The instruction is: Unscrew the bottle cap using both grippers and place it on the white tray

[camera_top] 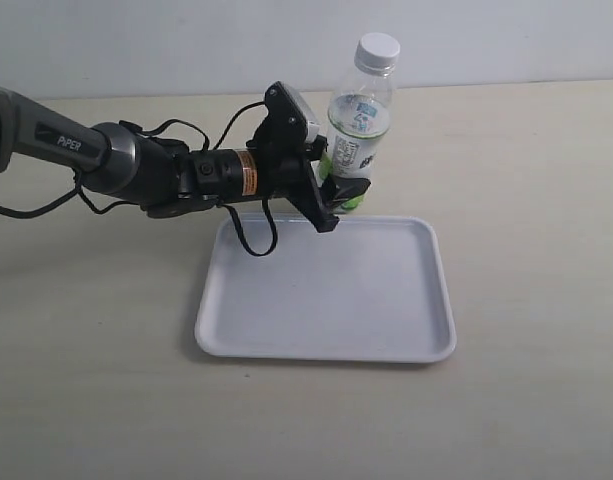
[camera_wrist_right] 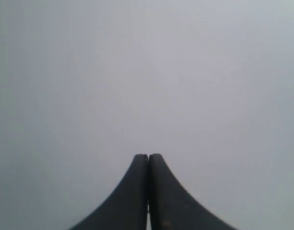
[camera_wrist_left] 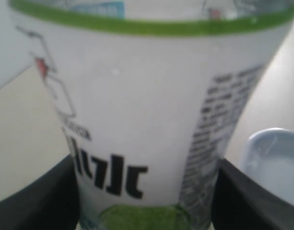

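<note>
Flat on beige table lies white tray, pale wall behind

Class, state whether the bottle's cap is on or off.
On: the bottle cap sits atop the bottle, which the left claw grips low down.

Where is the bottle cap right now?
Exterior view, upper middle: the bottle cap is on the bottle, which the left gripper holds just beyond the white tray.
</note>
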{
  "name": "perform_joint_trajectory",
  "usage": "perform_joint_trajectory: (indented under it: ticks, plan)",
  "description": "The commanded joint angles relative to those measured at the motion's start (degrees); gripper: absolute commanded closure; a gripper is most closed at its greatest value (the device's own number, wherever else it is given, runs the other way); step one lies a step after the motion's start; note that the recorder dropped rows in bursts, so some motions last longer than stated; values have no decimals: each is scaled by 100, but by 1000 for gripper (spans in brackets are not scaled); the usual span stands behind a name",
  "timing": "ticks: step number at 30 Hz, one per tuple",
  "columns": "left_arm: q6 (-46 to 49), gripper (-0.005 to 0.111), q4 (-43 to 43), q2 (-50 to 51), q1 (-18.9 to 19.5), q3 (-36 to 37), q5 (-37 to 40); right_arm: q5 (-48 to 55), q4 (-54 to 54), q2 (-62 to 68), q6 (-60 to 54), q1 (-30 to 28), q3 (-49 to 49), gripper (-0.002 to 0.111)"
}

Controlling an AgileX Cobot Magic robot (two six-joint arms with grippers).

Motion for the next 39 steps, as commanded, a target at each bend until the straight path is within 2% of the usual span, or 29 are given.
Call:
perform_joint_trajectory:
  ticks: [1, 2, 3, 4, 9, 13, 16, 20, 25, 32, 35, 38, 39]
  plan:
    - [-133, 107, 14, -79, 2, 18, -155, 1587, -501, 2570, 52, -6, -1894, 108]
    - [-133, 107, 14, -79, 2, 18, -124, 2121, -711, 3112, 28, -6, -2342, 108]
    - [-133, 107, 14, -79, 2, 18, -39, 3231, -932, 4065, -111, -6, -3225, 108]
    - [-133, 107, 14, -79, 2, 18, -23, 3871, -932, 4471, -300, -6, -3636, 108]
    - [-123, 107, 14, -79, 2, 8, -24, 6650, 119, 6693, -1945, -6, -6129, 108]
    - [-36, 107, 14, -79, 2, 8, -24, 8162, 848, 7870, -2467, 105, -7496, 108]
    - [27, 107, 14, -79, 2, 8, 62, 8874, 714, 8528, -2468, 434, -8336, 108]
    - [27, 107, 38, -79, 2, 8, 130, 8874, 361, 9053, -2468, 975, -9109, 108]
    - [27, 107, 160, -79, 2, 8, 141, 8874, -4, 9264, -2468, 1480, -9507, 108]
    - [27, 107, 184, -79, 2, 8, 141, 8874, -414, 9274, -2760, 1691, -9681, 105]
    - [27, 107, 209, -79, 2, 8, 141, 8874, -361, 9274, -2796, 1691, -9681, 91]
    - [27, 107, 214, -79, 2, 8, 141, 8874, -240, 9279, -2810, 1691, -9681, 71]
    - [41, 107, 217, -79, 2, 8, 141, 8874, -185, 9279, -2810, 1691, -9681, 61]
